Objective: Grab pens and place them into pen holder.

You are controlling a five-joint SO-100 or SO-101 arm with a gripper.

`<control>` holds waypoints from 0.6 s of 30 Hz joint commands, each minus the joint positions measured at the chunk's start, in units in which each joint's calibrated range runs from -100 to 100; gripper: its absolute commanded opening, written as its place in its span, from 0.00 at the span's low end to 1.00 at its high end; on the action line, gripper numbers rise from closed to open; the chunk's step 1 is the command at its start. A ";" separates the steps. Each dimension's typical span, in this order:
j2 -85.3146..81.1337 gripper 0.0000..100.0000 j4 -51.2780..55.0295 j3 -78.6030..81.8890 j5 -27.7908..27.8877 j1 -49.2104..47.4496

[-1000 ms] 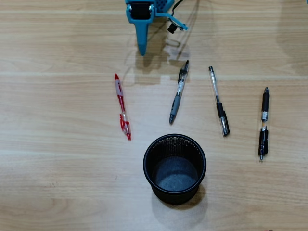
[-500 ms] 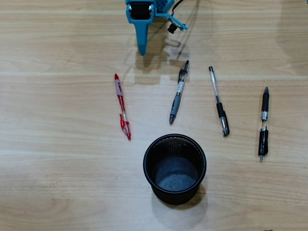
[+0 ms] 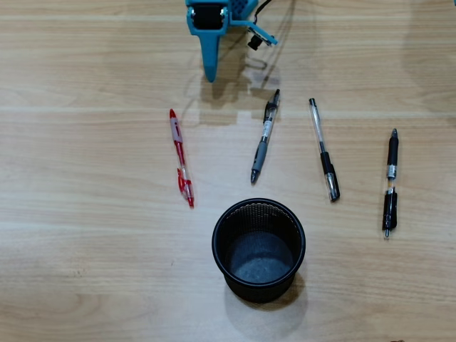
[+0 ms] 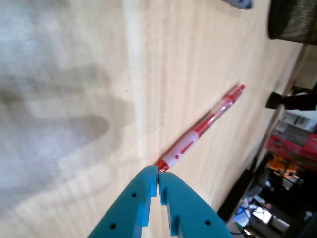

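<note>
**Jaws together, four pens on table**

Teal gripper (image 4: 158,174) closed, nothing held; its tips cover the near end of the red-and-clear pen (image 4: 198,134). Arm cut off at overhead frame top. Grey-black pen (image 3: 264,139), black-capped clear pen (image 3: 323,149), all-black pen (image 3: 390,183) lie apart on woodgrain table (image 3: 85,235). Mesh pen holder (image 3: 258,249) upright below them, empty. No legible markings.

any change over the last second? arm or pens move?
No visible change. In the overhead view the gripper sits at the same spot near the top edge, and the red pen, grey and black pen, clear pen with black cap and all-black pen lie where they were. The pen holder is still empty. Nothing taken hold of or let go.
</note>
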 commanded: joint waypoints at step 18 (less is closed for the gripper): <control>54.61 0.02 0.22 -54.13 -7.67 0.01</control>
